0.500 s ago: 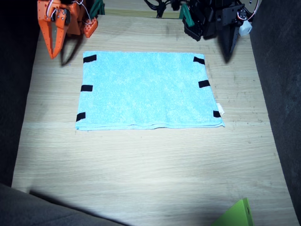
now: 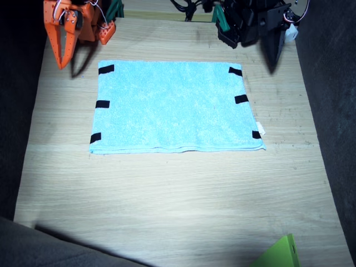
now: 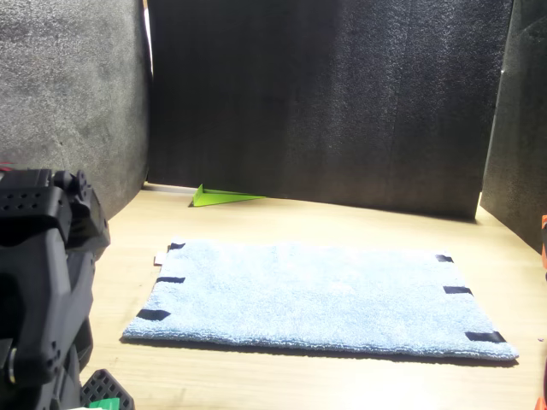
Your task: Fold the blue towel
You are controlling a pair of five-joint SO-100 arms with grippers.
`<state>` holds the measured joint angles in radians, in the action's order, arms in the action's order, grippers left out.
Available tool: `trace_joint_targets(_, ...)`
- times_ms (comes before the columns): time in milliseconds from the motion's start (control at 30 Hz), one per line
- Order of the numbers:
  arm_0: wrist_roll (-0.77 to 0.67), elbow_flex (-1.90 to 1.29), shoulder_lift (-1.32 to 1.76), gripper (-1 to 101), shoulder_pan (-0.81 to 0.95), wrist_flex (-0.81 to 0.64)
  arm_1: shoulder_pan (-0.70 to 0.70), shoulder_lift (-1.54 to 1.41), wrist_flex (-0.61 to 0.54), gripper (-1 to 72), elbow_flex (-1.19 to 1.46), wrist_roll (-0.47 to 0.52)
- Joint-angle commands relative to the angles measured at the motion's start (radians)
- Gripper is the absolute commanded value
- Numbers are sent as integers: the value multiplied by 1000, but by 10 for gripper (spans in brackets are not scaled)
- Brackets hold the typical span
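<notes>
The blue towel lies flat on the wooden table, with black tape marks down its two short edges and a small white tag at one corner. Its near edge shows a doubled layer. My right gripper, orange, hangs just off the towel's far corner, fingers together and holding nothing. My left gripper, black, hovers off the other far corner, tapering to one point, apart from the cloth. The front view shows the towel lying smooth, with the left arm's black body large in the foreground.
A bright green object pokes in at the table's near corner and shows by the back wall as a green object in the front view. Dark foam walls enclose the table.
Both grippers have shifted very slightly at the far edge. The towel has not moved.
</notes>
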<state>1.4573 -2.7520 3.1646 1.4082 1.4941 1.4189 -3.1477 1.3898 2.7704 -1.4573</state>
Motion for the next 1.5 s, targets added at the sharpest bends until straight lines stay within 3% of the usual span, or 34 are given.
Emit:
trace_joint_targets(0,8,17,9,-3,14,2,3,0,17,-1,-15,-18)
trace_joint_targets(700,29,17,9,-2,-9,6,12,0,17,24,-15,-9)
trace_joint_targets(1467,12,17,11,-4,-12,5,52,0,3,-1,-15,-2)
